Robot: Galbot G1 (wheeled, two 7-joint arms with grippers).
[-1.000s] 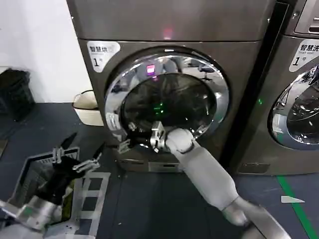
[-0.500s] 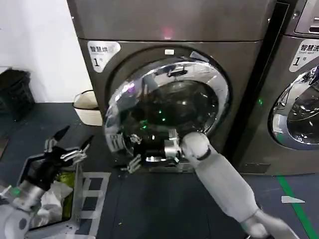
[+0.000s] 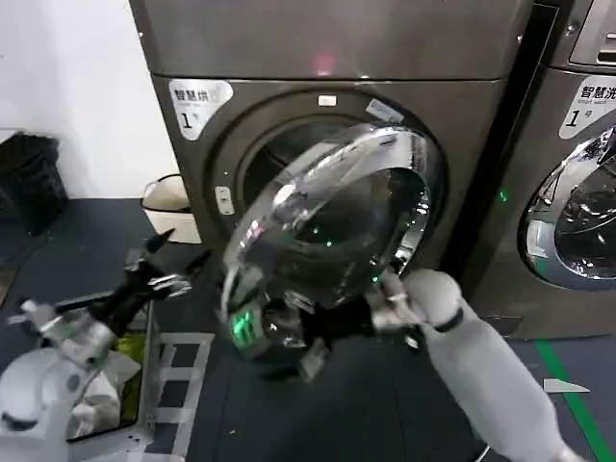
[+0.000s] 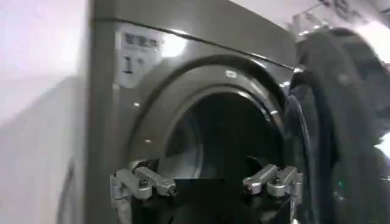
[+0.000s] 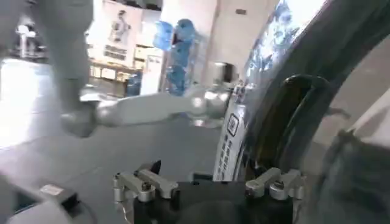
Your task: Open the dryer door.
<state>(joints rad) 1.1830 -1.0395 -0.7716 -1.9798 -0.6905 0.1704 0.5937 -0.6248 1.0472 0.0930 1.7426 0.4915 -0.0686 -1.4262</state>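
The dryer (image 3: pixel 337 43) is a dark grey front-loader with a "1" sticker. The dryer door (image 3: pixel 332 217), chrome-ringed with dark glass, stands swung partly out on its right-hand hinge, so the drum opening (image 3: pixel 274 164) shows. My right gripper (image 3: pixel 279 332) sits at the door's lower left edge, fingers spread; in the right wrist view the right gripper (image 5: pixel 210 185) is open with the door's rim (image 5: pixel 286 103) beside one finger. My left gripper (image 3: pixel 171 258) hovers open, low at the left, clear of the door. The left gripper (image 4: pixel 207 182) faces the drum opening (image 4: pixel 225 140).
A second chrome-doored machine (image 3: pixel 577 202) stands at the right. A white basin (image 3: pixel 166 207) sits on the floor left of the dryer, a black bag (image 3: pixel 29 178) farther left. A wire basket (image 3: pixel 144 375) lies under my left arm. Green tape (image 3: pixel 570 397) marks the floor.
The dryer door went from shut to swung partly open, its left edge drawn outward and down with my right gripper. My left gripper rose and shifted slightly right.
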